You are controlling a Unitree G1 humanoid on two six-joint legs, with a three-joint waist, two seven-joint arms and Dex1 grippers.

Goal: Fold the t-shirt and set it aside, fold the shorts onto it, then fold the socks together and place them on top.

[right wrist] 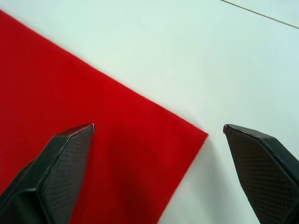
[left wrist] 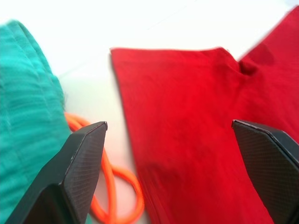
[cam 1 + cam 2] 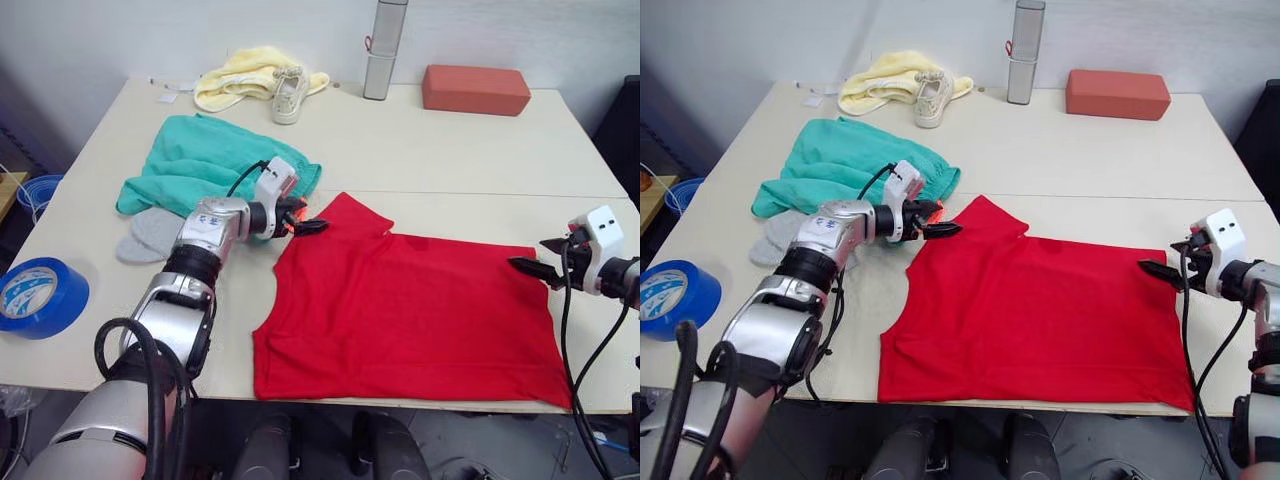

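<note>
— Pale and wide, the table (image 3: 440, 160) is backed by a white wall. What is laid out on it, from the left?

— A blue tape roll (image 3: 40, 297) is seen at the nine o'clock edge. The socks (image 3: 152, 234) are lying next, touching the shorts (image 3: 205, 162), which are bunched toward ten o'clock. The t-shirt (image 3: 410, 310) is spread flat across the near middle, reaching toward five o'clock.

— And the grippers?

— The left gripper (image 3: 310, 226) is held at the shirt's sleeve corner, at ten o'clock of the shirt, its fingers spread with nothing between them. The right gripper (image 3: 530, 266) is poised at the shirt's three o'clock corner, likewise parted and empty.

— Which step is judged to be in hand?

— The first one: the shirt's fold is not yet made, and both far corners are being addressed.

— What is called for next?

— Both corners would probably need to be pinched together, then lifted and carried toward six o'clock, evenly, so that the cloth is not skewed.
</note>
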